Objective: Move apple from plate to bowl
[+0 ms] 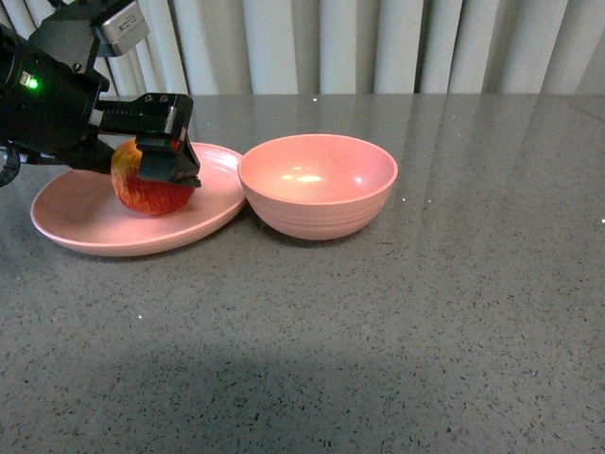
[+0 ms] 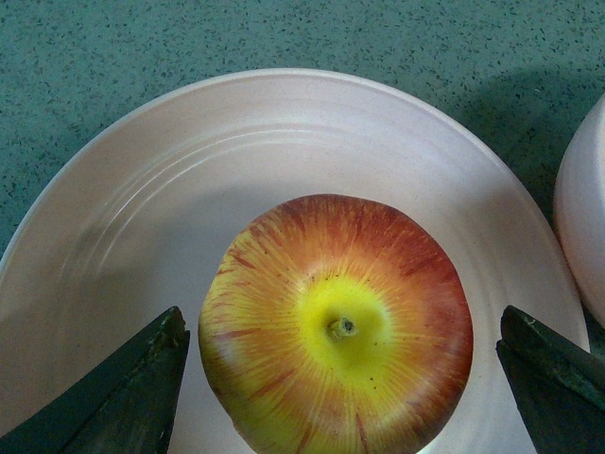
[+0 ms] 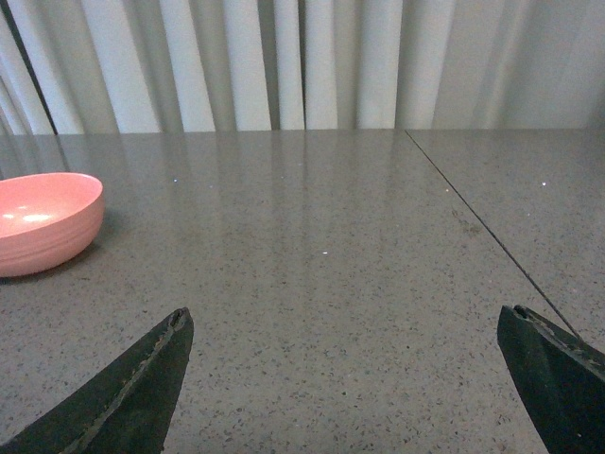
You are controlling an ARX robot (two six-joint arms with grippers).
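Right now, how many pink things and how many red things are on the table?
Pink: 2 (plate, bowl)
Red with yellow: 1 (apple)
Total: 3

We are looking across grey speckled table (image 1: 454,312), filling whole lower part of front view. We are seeing white pleated curtain (image 1: 378,47) hanging behind far edge, folds running vertical. Glossy top is mirroring curtain as pale streaks near back. Small bright glints are dotting surface. In right wrist view, thin dark seam (image 3: 482,222) is crossing table diagonally. Soft dark shadow (image 1: 236,407) is lying along near edge.
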